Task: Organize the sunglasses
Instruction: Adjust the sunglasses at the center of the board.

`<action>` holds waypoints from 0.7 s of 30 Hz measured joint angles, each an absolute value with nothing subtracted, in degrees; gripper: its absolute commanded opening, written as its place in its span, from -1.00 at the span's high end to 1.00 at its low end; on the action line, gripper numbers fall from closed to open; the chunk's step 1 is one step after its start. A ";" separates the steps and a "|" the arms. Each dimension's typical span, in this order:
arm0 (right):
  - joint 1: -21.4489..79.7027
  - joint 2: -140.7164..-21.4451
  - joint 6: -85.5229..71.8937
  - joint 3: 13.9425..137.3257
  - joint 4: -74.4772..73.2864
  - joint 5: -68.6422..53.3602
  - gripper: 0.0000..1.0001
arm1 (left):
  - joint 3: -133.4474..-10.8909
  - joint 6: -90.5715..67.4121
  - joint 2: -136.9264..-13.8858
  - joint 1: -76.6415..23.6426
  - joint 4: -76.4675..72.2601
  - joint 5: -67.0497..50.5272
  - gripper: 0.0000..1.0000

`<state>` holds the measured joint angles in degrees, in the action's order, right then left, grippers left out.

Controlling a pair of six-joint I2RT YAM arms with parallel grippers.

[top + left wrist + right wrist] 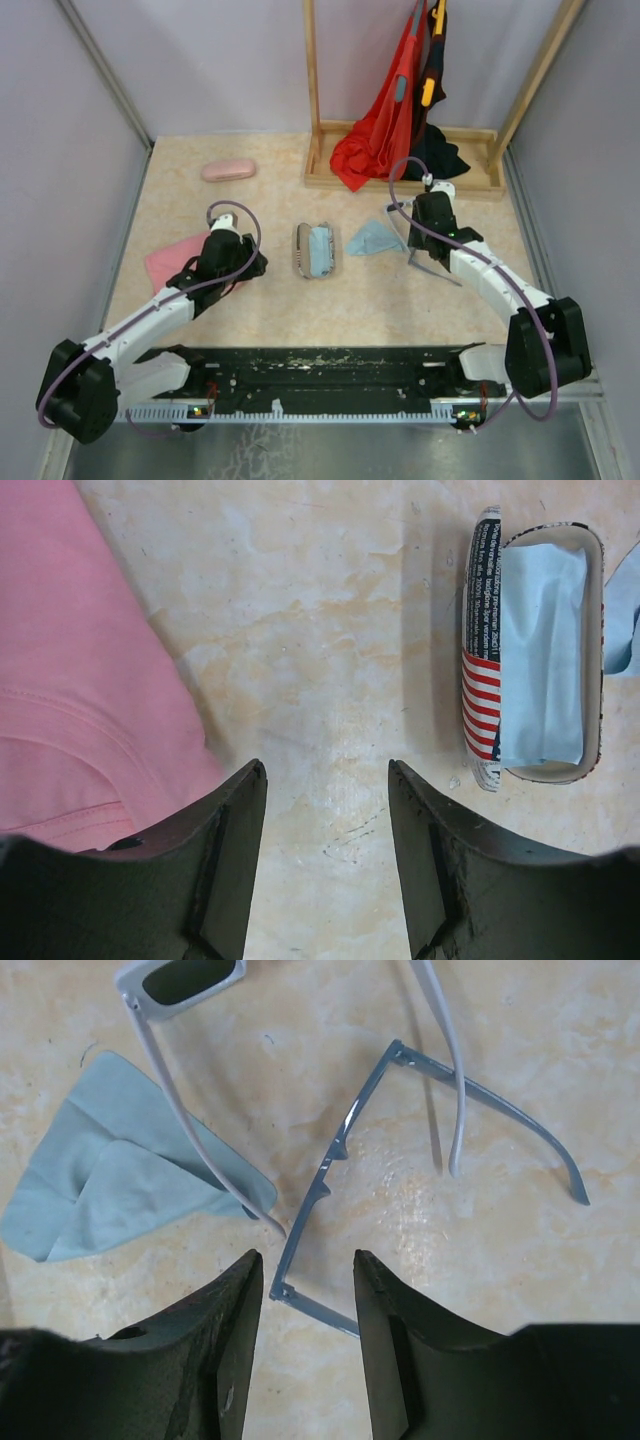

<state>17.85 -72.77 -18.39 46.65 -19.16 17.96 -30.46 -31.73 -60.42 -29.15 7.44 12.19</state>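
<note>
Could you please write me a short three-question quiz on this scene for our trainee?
1. Fill in: the open flag-printed case holds a light-blue ____.
2. True or false: the grey glasses lie with both temples unfolded.
3. What crosses the loose cloth? A) a temple of the white sunglasses; B) the grey glasses; C) the flag-printed case.
Key: 1 cloth; 2 true; 3 A.

Counter [520,1260]: smooth, faint sheen, stone-patterned.
Grey-framed sunglasses [322,1175]: glossy plastic.
White-framed sunglasses [135,995]: smooth plastic.
Light-blue cloth [110,1170], pink cloth [70,680]: matt fabric.
Fingers [225,860]: matt black plastic, lightly scuffed.
</note>
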 measured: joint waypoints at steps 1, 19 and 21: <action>17.74 -73.23 -18.11 47.11 -19.99 17.52 0.10 | -30.33 -31.73 -60.10 -29.15 7.49 11.81 -0.16; 15.20 -78.65 -4.51 48.07 -28.56 1.30 -0.46 | -30.26 -31.27 -58.17 -29.15 8.27 8.99 -0.16; 15.20 -80.95 -3.14 48.45 -28.97 0.38 -0.44 | -30.26 -31.20 -58.11 -29.15 8.34 8.73 -0.16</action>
<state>15.20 -80.95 -3.14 48.45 -28.97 0.38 -30.26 -31.20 -58.11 -29.15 8.34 8.73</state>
